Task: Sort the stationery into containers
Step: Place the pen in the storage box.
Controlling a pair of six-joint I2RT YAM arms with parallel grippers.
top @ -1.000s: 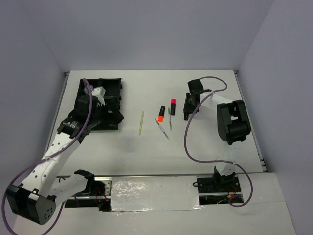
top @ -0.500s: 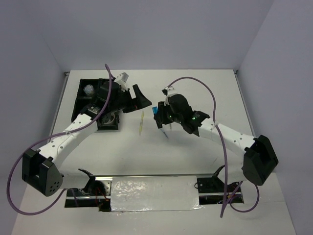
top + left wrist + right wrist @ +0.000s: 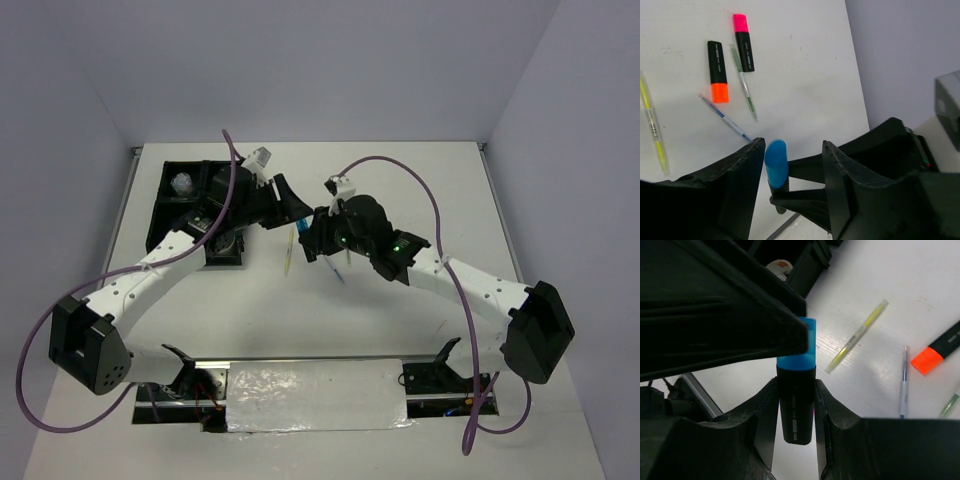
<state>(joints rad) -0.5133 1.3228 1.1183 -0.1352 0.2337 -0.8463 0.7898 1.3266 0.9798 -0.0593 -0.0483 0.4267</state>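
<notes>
My right gripper (image 3: 795, 385) is shut on the black body of a blue-capped highlighter (image 3: 796, 400) and holds it above the table, cap pointing away. My left gripper (image 3: 792, 148) is open, its jaws on either side of the blue cap (image 3: 776, 162); the cap lies near one finger, with a gap to the other. In the top view the two grippers meet at mid-table, left (image 3: 298, 212) and right (image 3: 314, 234). The black divided tray (image 3: 170, 210) stands at the far left. An orange highlighter (image 3: 718, 70), a pink highlighter (image 3: 743, 41) and thin pens lie on the table.
A yellow pen (image 3: 288, 250) lies between the tray and the grippers. A blue pen (image 3: 725, 118) and a green pen (image 3: 744, 82) lie by the highlighters. A clear tape roll (image 3: 182, 183) sits in a far tray compartment. The right arm hides both highlighters in the top view.
Both arms have come to the middle of the table. The right gripper with the blue highlighter has shifted left, and the left gripper has moved right until its jaws flank the cap.
</notes>
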